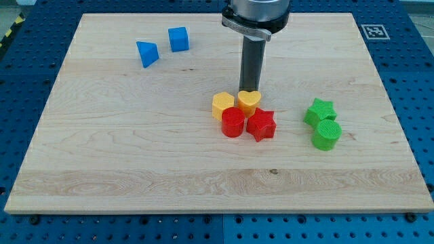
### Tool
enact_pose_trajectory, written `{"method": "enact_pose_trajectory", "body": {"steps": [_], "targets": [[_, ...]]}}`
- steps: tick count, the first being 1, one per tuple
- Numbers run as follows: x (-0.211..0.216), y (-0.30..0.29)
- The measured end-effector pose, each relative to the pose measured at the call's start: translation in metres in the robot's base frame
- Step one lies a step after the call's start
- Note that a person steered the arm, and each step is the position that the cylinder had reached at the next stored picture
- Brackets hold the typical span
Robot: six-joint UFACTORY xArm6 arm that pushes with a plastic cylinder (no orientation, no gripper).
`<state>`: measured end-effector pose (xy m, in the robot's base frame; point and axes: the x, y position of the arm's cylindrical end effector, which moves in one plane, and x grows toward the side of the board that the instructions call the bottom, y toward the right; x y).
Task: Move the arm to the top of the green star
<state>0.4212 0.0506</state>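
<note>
The green star (pixel 319 111) lies at the view's right of the wooden board (pixel 135 149), touching a green cylinder (pixel 327 135) just below it. My tip (pixel 249 90) stands at the board's middle, right behind the yellow heart (pixel 249 102), well to the left of the green star. The rod hangs straight down from the arm at the view's top.
A yellow hexagon (pixel 222 105), a red cylinder (pixel 232 123) and a red star (pixel 262 125) cluster with the yellow heart. A blue triangle (pixel 146 53) and a blue cube (pixel 178 38) lie at the upper left.
</note>
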Motion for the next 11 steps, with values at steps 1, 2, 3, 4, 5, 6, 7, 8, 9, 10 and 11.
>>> {"method": "enact_pose_trajectory", "body": {"steps": [1,2,3,4,5,6,7,8,9,10,11], "targets": [[-0.003,0.0],[-0.012,0.006],[-0.012,0.016],[-0.025,0.017],[-0.029,0.024],[-0.029,0.053],[-0.029,0.08],[-0.028,0.117],[-0.006,0.139],[-0.001,0.141],[-0.001,0.129]]}}
